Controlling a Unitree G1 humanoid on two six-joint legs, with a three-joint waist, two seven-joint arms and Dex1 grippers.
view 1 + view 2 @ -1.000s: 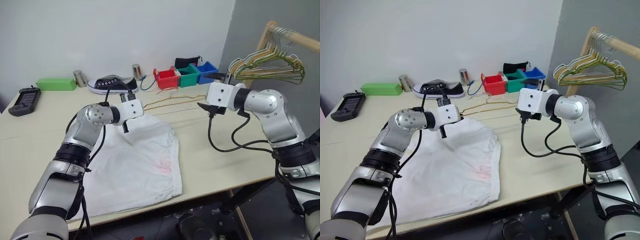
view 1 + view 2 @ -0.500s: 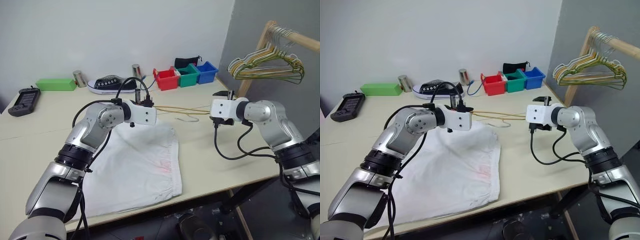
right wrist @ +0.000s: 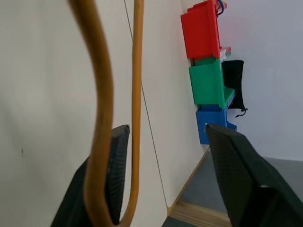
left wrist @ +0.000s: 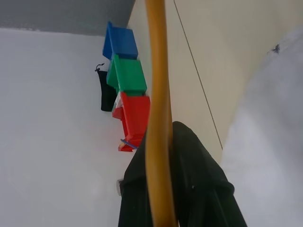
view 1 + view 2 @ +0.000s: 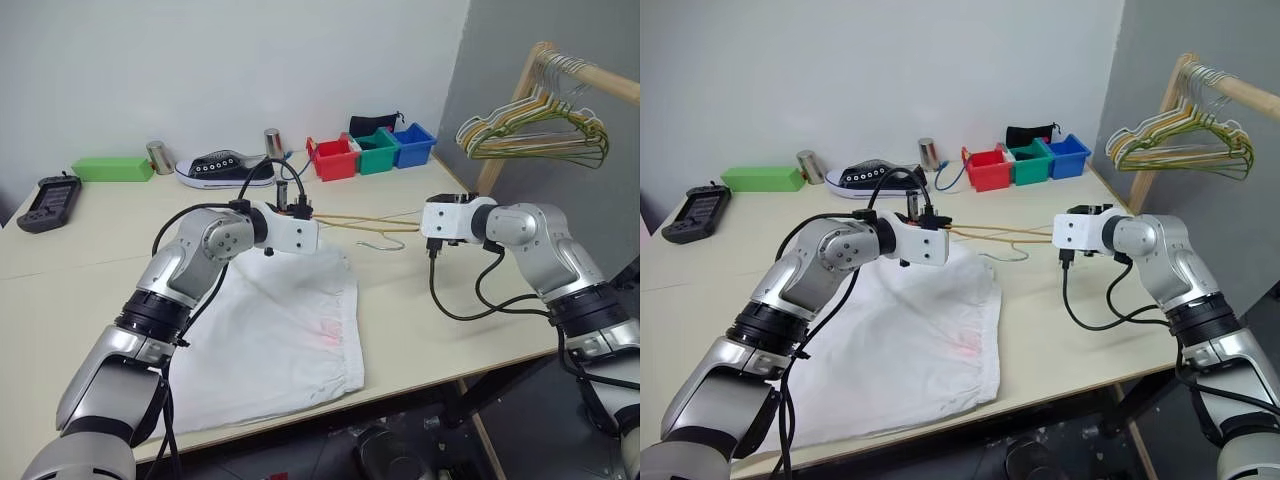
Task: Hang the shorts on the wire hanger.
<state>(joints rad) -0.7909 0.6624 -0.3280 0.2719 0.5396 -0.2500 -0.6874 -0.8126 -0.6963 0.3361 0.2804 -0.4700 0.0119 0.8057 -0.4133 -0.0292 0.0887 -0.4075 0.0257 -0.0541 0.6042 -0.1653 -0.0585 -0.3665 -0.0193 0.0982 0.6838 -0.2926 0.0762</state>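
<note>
lowered to the wire hanger (image 5: 362,221), right gripper (image 3: 163,182) gapes around its end; left gripper (image 4: 176,189) clamps it.

Lab: plain worktable (image 5: 420,300), sorting bins (image 5: 372,153), handheld controller (image 5: 48,202).

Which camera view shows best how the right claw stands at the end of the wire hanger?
The right wrist view: the wire hanger bends between the spread fingers of the right claw, not yet clamped. In the head views the right claw is small and its fingers are hard to read.
</note>
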